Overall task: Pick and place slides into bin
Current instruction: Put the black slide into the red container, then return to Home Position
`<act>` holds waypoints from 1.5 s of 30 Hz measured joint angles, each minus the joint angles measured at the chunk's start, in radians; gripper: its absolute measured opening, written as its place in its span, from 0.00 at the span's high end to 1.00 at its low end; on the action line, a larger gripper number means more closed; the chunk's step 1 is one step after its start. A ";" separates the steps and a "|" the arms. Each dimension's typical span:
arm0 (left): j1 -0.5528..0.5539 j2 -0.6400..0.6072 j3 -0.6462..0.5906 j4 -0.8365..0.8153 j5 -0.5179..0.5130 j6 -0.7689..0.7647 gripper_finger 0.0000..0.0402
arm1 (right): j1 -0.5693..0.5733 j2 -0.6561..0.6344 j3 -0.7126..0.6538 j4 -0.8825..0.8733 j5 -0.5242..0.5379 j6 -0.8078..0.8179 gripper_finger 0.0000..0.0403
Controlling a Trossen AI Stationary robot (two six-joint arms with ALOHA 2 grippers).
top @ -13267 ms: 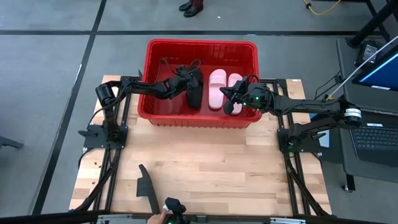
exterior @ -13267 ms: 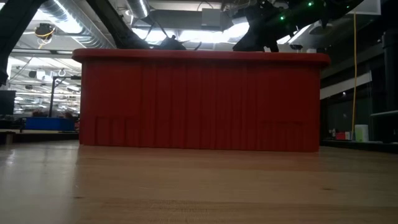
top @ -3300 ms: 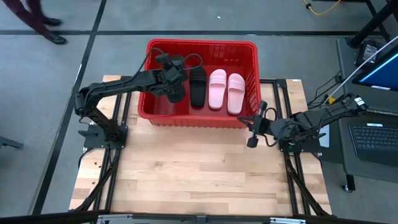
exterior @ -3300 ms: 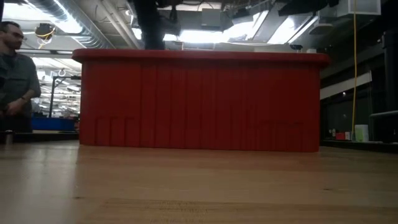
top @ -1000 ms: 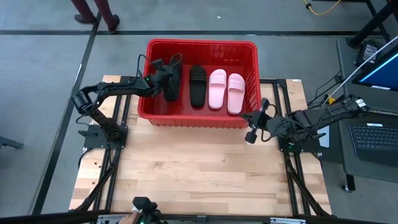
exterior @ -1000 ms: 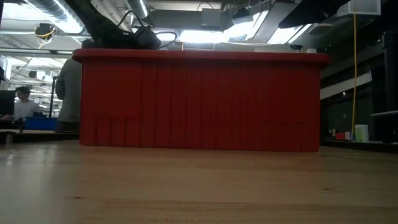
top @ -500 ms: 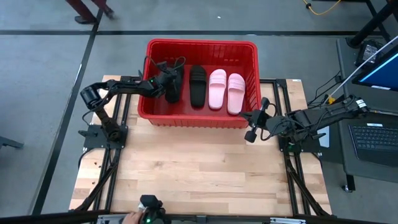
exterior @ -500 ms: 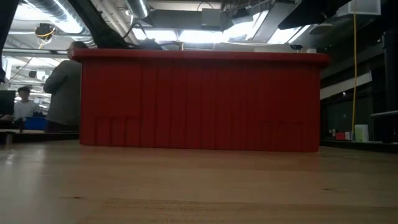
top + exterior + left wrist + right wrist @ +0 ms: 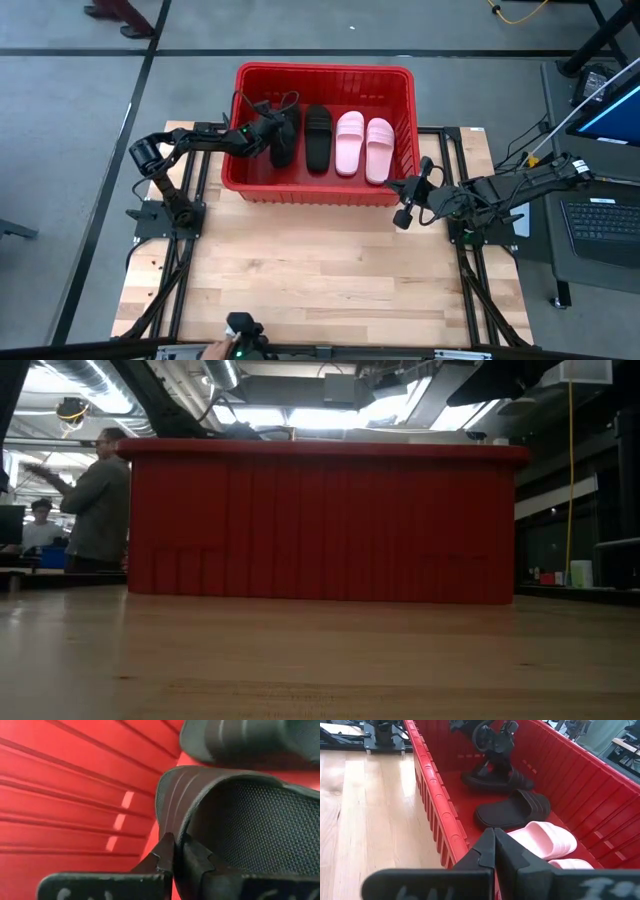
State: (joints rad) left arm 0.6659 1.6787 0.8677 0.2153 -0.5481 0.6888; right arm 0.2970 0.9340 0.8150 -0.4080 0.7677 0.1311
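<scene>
Left pincer (image 9: 270, 135): inside the red bin (image 9: 325, 72), clamped on strap edge of black slide (image 9: 284, 146); slide's long axis parallel to neighbouring black slide (image 9: 317, 137). Right pincer (image 9: 403, 213): closed, outside bin.

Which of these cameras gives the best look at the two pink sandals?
The high view: both pink sandals lie side by side, whole, in the red bin. The right wrist view shows them partly cut off; the low view shows only the bin's wall; the left wrist view shows none.
</scene>
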 joint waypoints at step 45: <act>-0.057 -0.049 0.001 -0.059 -0.032 -0.108 0.63 | 0.000 0.034 0.000 0.000 -0.001 0.021 0.99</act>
State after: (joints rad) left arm 0.6085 1.6294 0.8684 0.1565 -0.5802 0.5809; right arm 0.2974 0.9684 0.8146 -0.4080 0.7670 0.1520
